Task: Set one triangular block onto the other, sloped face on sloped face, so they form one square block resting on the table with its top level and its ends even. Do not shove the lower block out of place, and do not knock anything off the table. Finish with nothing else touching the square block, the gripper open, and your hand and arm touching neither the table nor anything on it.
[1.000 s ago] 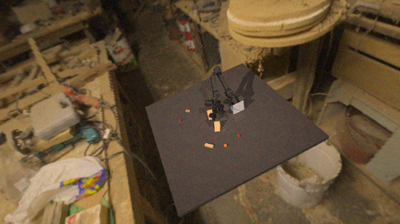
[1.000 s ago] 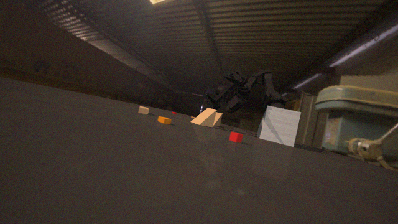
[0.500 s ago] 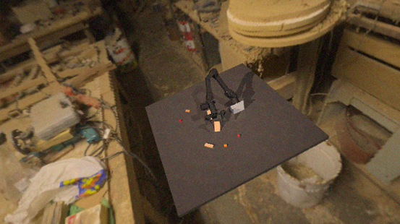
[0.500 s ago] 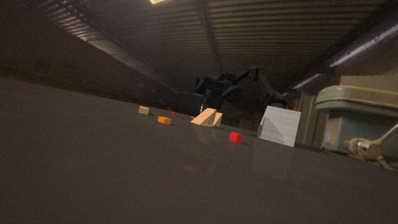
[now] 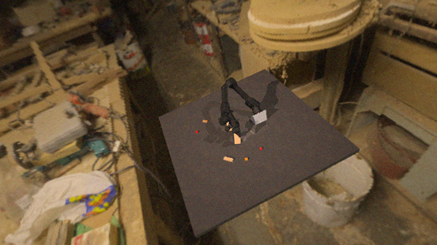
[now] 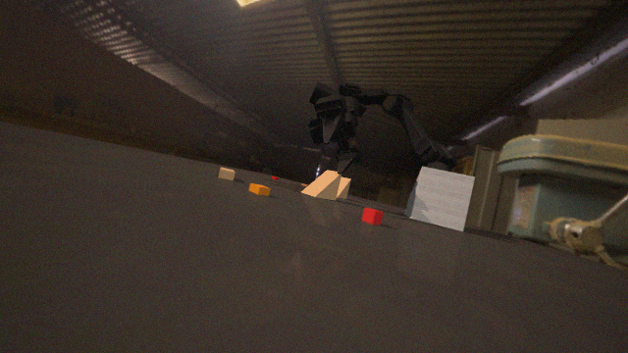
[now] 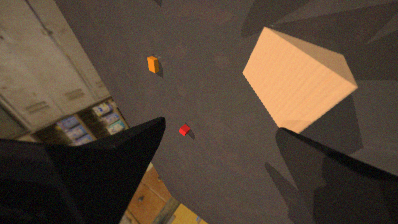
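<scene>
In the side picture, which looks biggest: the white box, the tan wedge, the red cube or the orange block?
1. White box
2. Tan wedge
3. Red cube and orange block: alike, and the cube sits nearer.

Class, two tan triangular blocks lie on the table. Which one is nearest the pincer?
The tan block directly under the open pincer, beside the grey box. The other tan block lies close beside the first.
</scene>
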You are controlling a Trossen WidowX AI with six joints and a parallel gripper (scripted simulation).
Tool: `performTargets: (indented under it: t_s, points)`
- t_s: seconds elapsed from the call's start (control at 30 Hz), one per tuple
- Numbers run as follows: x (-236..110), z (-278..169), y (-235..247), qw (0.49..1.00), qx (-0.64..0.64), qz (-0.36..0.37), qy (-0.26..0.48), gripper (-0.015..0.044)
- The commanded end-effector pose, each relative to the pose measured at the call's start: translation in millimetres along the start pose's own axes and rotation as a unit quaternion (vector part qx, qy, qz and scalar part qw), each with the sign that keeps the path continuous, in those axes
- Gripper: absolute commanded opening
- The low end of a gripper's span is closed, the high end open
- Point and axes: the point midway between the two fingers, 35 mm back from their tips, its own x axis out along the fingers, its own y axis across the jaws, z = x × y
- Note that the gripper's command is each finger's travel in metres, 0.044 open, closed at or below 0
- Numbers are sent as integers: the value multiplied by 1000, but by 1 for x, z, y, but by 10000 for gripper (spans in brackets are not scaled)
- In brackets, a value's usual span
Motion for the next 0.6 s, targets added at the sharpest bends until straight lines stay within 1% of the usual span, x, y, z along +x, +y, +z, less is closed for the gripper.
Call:
performTargets:
  t_s: [0.0,0.03,0.1,0.57]
  points:
    - [-29,7,0,810,-527,-255,44,440]
    - [-32,8,1,785,-556,-266,53,440]
    - [-33,8,2,770,-573,-275,59,440]
    - [-33,8,2,770,-573,-275,59,440]
